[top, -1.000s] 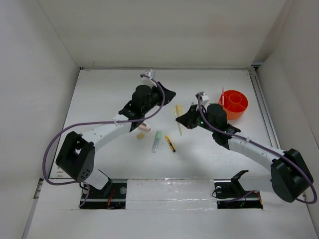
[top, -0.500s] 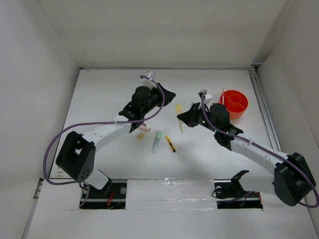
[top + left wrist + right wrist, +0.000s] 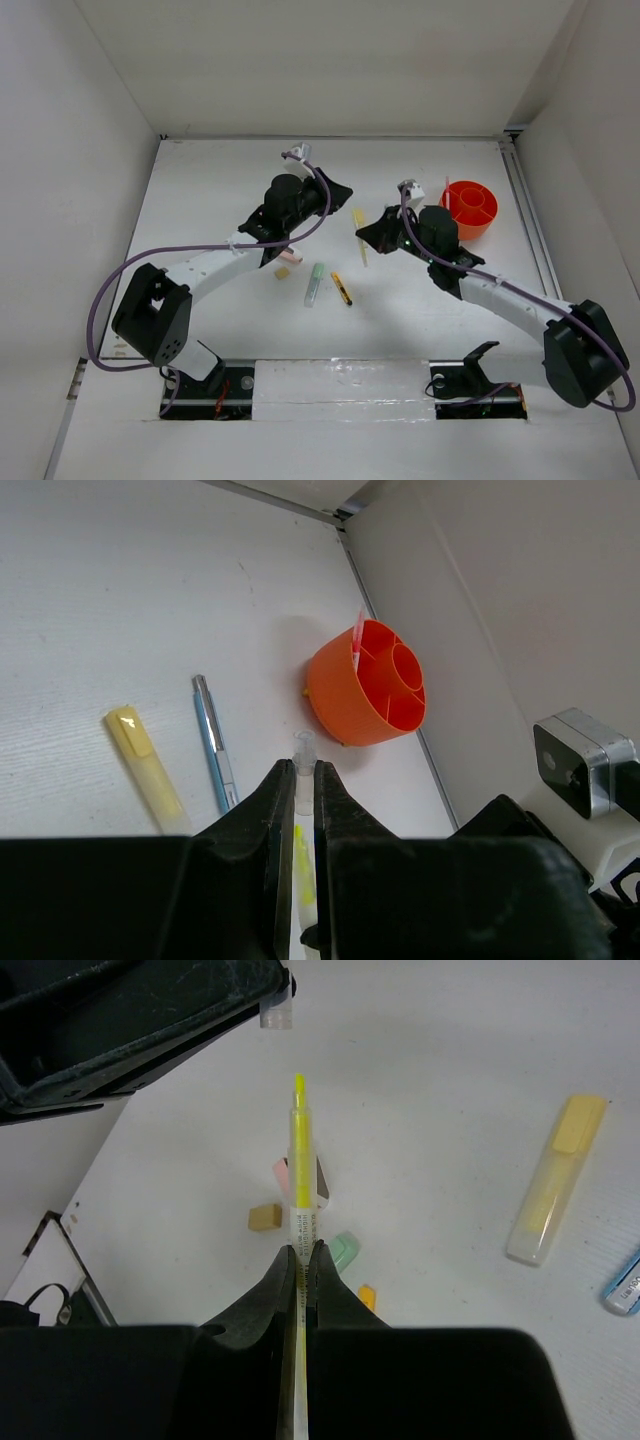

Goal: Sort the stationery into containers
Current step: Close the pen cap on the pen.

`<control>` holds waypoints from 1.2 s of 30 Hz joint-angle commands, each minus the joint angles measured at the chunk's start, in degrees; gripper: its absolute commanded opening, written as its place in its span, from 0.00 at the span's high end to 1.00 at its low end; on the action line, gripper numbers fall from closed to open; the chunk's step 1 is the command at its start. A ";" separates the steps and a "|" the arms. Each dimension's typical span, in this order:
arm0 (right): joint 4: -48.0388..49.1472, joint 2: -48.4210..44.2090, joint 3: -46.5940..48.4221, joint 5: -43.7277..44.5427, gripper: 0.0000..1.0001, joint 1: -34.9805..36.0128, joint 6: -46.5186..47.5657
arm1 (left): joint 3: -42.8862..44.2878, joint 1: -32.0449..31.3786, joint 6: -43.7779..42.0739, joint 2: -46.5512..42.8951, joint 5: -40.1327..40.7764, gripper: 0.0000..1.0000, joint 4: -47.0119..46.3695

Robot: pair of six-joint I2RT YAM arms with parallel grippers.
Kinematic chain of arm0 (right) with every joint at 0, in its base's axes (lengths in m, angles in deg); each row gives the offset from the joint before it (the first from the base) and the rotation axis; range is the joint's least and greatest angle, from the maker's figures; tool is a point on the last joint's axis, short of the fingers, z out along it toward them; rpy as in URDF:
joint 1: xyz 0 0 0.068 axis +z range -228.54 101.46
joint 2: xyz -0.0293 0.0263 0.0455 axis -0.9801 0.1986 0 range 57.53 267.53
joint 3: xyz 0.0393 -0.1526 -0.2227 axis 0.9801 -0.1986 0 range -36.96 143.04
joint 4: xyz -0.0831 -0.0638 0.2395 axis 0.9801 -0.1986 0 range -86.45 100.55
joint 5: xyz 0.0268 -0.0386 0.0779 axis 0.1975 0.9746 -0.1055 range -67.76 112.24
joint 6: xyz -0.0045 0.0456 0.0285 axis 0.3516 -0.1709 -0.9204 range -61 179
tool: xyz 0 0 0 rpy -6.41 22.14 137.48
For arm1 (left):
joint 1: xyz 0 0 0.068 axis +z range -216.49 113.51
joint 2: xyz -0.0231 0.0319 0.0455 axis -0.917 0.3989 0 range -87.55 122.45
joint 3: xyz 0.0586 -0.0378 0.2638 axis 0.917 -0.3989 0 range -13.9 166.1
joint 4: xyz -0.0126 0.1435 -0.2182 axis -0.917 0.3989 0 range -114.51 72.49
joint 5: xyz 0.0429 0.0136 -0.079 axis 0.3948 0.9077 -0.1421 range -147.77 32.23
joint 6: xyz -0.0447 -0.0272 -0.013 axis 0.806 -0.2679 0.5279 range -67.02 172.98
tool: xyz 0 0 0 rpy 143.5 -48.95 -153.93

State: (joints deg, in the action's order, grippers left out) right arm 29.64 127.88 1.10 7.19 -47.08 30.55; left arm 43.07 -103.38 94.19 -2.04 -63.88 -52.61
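Only the wrist views show what the arms carry. The left gripper (image 3: 303,772) is pinched almost closed on a clear pen (image 3: 303,850) cap, which pokes past the fingertips. The right gripper (image 3: 299,1252) is clamped just as narrowly on a thin yellow-tipped pen (image 3: 298,1160), held above the table. The left wrist view also shows a slim grey-blue pen (image 3: 214,742) lying between a flat yellow marker (image 3: 145,770) and the round orange plastic pot (image 3: 368,695), with a red pen (image 3: 357,640) standing in 1 compartment (overhead, the right arm hides the grey-blue pen). The overhead view shows a pale green marker (image 3: 315,285), a short yellow-black pen (image 3: 342,289) and a tan eraser (image 3: 282,272) lying loose between the arms, well apart from the pot. Since 1 second ago the right wrist has shifted slightly toward the pot, while the left arm and the loose items lie unchanged.
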 commanded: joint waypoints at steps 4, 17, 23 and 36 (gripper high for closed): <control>5.08 0.49 3.42 -0.95 1.00 -0.35 0.59 | -0.10 0.32 -0.96 -1.76 -1.10 1.00 -3.63; 5.69 1.55 4.48 -1.47 1.00 -0.88 0.59 | -0.63 0.32 -1.48 -1.23 -2.15 1.00 -4.25; 5.69 2.08 5.00 -1.47 1.00 -0.88 0.59 | -1.68 0.32 -1.48 -1.23 -2.86 1.00 -5.04; 5.69 2.08 7.64 -1.47 1.00 -1.93 -1.34 | -3.97 0.32 -2.54 -0.09 -3.56 1.00 -8.28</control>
State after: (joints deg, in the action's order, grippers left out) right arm 31.19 130.26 4.90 5.90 -48.52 30.40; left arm 40.06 -103.11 93.08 -2.02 -66.39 -58.10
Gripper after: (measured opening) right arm 0.048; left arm 0.036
